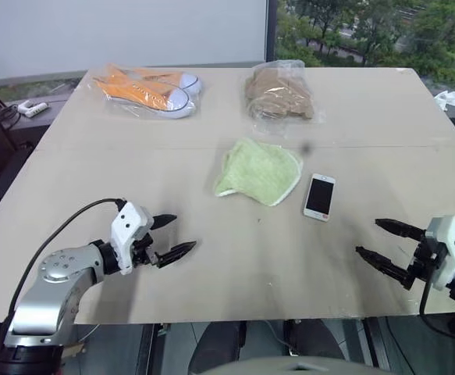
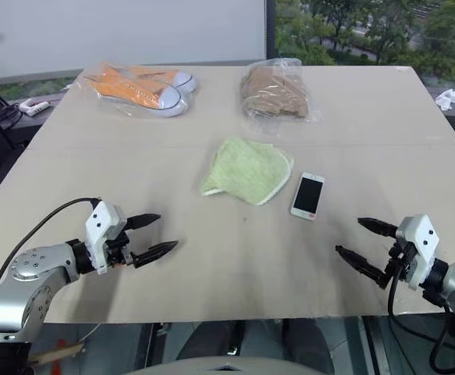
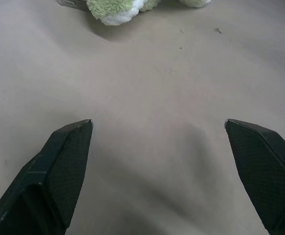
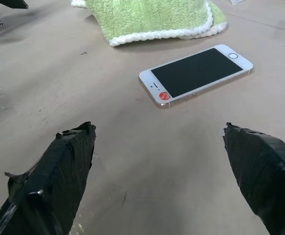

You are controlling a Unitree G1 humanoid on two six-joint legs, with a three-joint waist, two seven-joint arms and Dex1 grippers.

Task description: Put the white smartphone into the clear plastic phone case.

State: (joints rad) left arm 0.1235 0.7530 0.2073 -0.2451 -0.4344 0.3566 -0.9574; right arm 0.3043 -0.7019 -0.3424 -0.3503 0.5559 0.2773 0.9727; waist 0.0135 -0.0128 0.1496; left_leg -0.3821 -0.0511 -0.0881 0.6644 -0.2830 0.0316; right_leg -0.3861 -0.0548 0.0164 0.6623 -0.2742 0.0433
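smartphone (image 1: 319, 197): 1; cloth (image 1: 259, 171): 1; bagged shoes (image 1: 149, 88): 2; end effectors: 2

head stereo overhead; wrist close-ups

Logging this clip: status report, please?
Left gripper and right gripper open, empty. White smartphone flat on table, beside green cloth. Clear case not spotted.
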